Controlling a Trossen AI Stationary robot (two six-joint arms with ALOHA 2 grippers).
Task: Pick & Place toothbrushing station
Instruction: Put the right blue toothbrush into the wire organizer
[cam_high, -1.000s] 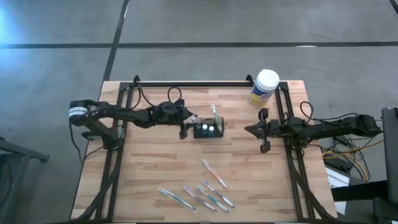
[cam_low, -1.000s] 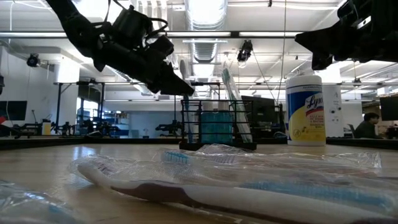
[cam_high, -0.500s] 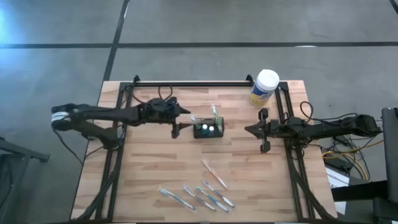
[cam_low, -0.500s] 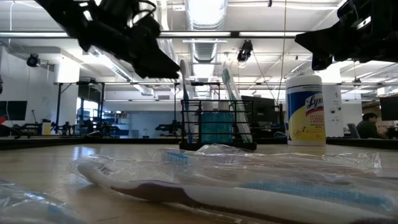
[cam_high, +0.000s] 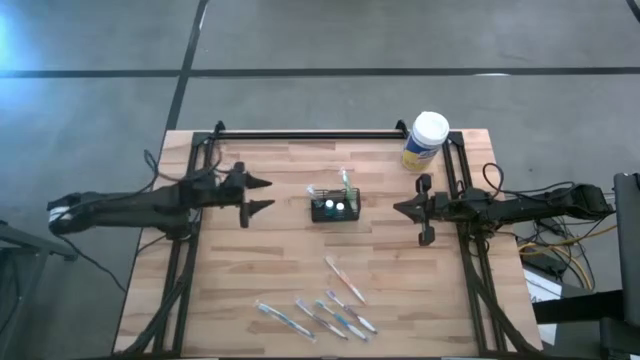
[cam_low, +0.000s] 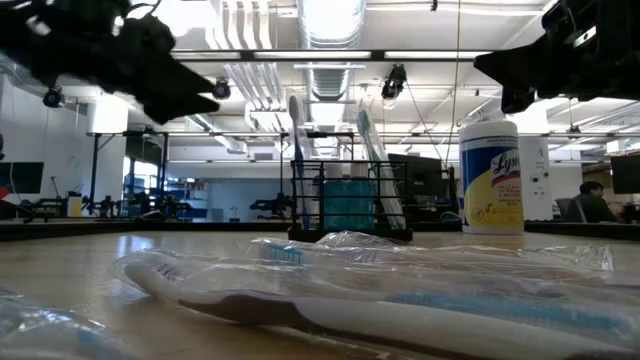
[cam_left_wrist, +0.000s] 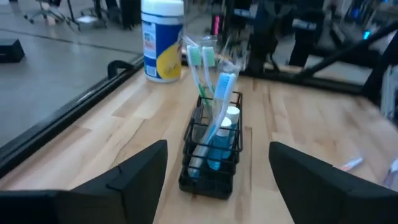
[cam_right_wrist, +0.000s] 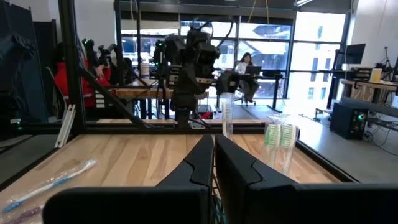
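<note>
The toothbrushing station (cam_high: 334, 207), a small black wire caddy, stands on its base mid-table with upright toothbrushes (cam_left_wrist: 214, 93) and white-capped blue bottles in it. In the low view the station (cam_low: 350, 205) shows with two brushes sticking up. My left gripper (cam_high: 264, 195) hangs open to the station's left, well clear of it and pointing at it. The left wrist view has the station (cam_left_wrist: 210, 158) ahead between the spread fingers. My right gripper (cam_high: 399, 209) waits shut to the station's right, also clear of it.
A white-lidded, yellow-labelled canister (cam_high: 426, 140) stands at the far right corner. Several plastic-wrapped toothbrushes (cam_high: 330, 305) lie near the table's near edge and fill the low view's foreground (cam_low: 350, 290). Black frame rails (cam_high: 190, 260) run along both sides of the table.
My left gripper has drawn back from the station's left end toward the table's left edge and risen a little. A toothbrush that the gripper stood in front of now shows upright in the station's left end. The station itself has not moved.
</note>
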